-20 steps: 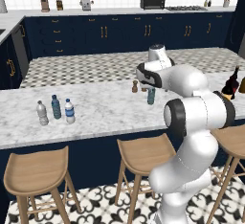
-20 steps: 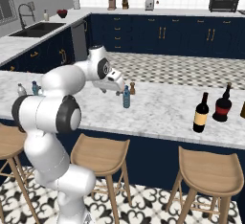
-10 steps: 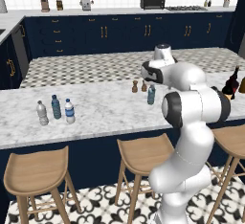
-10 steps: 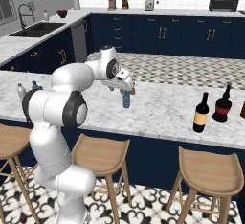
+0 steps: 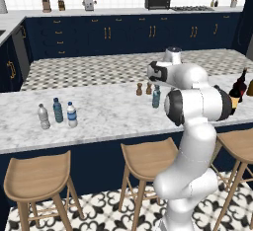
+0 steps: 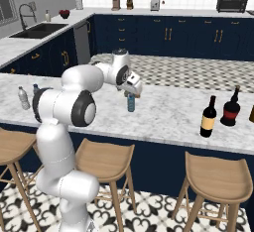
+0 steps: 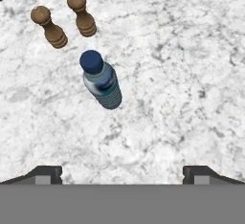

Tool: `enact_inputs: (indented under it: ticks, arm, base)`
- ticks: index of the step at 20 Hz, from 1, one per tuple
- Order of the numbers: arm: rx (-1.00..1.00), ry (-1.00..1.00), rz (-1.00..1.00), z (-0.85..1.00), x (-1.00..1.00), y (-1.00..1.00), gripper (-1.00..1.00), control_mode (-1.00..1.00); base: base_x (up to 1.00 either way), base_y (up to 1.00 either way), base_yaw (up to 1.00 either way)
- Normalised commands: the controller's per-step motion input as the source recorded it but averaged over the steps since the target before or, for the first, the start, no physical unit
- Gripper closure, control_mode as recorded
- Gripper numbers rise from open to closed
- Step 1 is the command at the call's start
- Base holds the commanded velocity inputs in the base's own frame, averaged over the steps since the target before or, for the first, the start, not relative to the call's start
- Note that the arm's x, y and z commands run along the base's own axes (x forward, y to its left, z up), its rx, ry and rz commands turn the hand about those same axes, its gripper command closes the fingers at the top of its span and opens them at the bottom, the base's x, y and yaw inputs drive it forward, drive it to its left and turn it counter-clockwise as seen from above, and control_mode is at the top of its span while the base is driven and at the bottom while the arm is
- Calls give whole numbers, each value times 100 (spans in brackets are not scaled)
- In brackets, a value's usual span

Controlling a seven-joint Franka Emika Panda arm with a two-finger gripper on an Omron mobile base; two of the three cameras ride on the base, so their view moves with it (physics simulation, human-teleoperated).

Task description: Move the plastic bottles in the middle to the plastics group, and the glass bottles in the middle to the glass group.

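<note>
A teal-blue water bottle (image 7: 101, 83) with a blue cap stands upright on the marble counter, also seen mid-counter (image 5: 156, 97) (image 6: 131, 102). My gripper (image 7: 122, 174) hangs open just above it (image 5: 156, 81) (image 6: 132, 92), fingers wide apart and holding nothing. At the counter's left end stands the plastics row: a greyish clear bottle (image 5: 43, 117), a teal one (image 5: 58, 110) and a clear blue-labelled one (image 5: 72, 115). To the right, the yellow-labelled wine bottle (image 6: 208, 118) stands beside the red-labelled black bottle (image 6: 230, 108).
Two small brown shakers (image 7: 51, 28) (image 7: 82, 15) stand just behind the teal bottle. A brownish bottle (image 6: 251, 113) sits at the right edge. Wooden stools (image 6: 104, 159) line the counter's front. Bare marble (image 5: 104, 111) lies between the middle and the left row.
The hand has shifted a little sideways until it is over the teal bottle, and the elbow has swung slightly. The bottles have not moved.
</note>
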Motion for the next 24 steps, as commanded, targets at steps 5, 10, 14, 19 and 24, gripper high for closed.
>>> enact_inputs:
  ticks: [5,10,14,19,24]
  arm:
    - [4,-8,0,-14,33,-2,-100,-100]
    - [0,0,0,-3,45,0,-100,-100]
    - [0,0,1,-1,41,1,-100,-100]
    - [0,1,0,-9,35,0,-100,-100]
    - [0,5,3,-22,19,0,-100,-100]
  base:
    - [0,0,0]
    - [0,0,0]
    - [0,0,0]
    - [0,0,0]
    - [0,0,0]
